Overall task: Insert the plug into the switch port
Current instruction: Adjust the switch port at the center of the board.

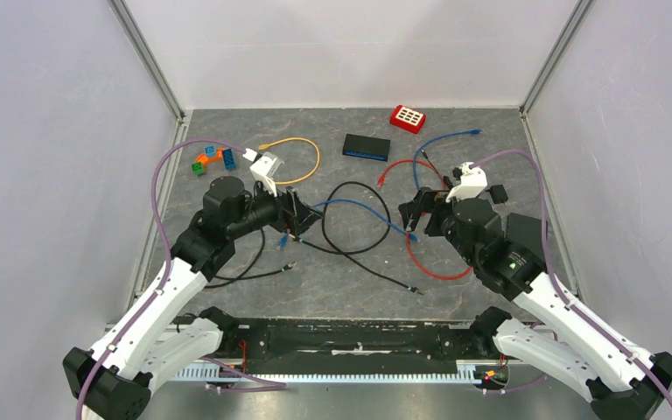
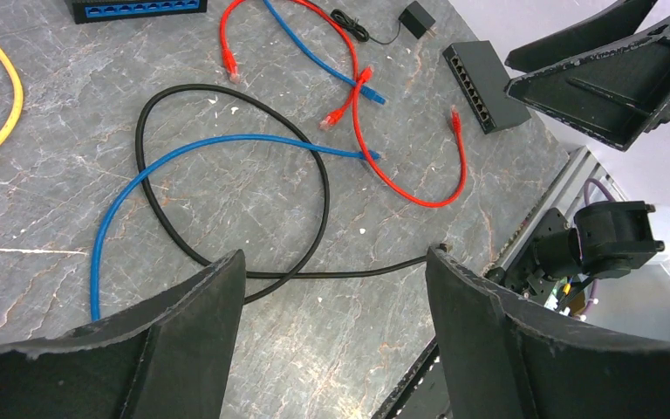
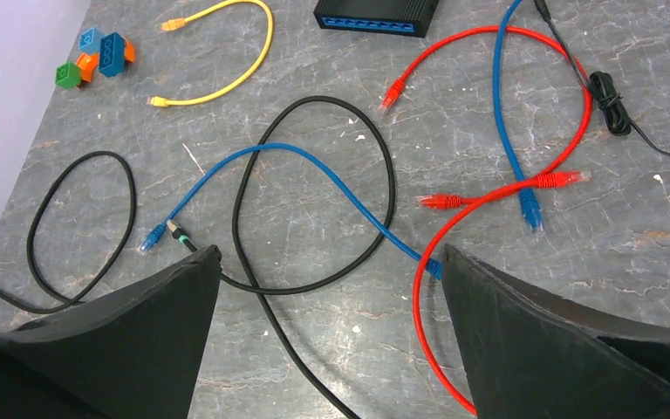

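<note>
The switch [image 1: 367, 147], a black box with a row of blue ports, lies at the back middle of the table; it also shows as the switch [image 3: 375, 16] and the switch [image 2: 140, 9]. Loose cables sprawl between the arms. A blue cable [image 1: 359, 207] crosses a black loop [image 1: 354, 219], and its plug [image 3: 432, 266] lies beside my right finger. Its other plug [image 3: 151, 238] lies to the left. My left gripper [image 1: 302, 214] [image 2: 336, 262] and right gripper [image 1: 413, 210] [image 3: 331, 257] both hover open above the cables, holding nothing.
A second black switch [image 2: 484, 83] lies by the right arm. Red cables [image 3: 488, 196], a yellow cable [image 3: 227, 74], another blue cable [image 3: 510, 113] and a thin black loop [image 3: 78, 231] lie around. Toy blocks [image 1: 210, 160] and a red keypad box [image 1: 408, 118] sit at the back.
</note>
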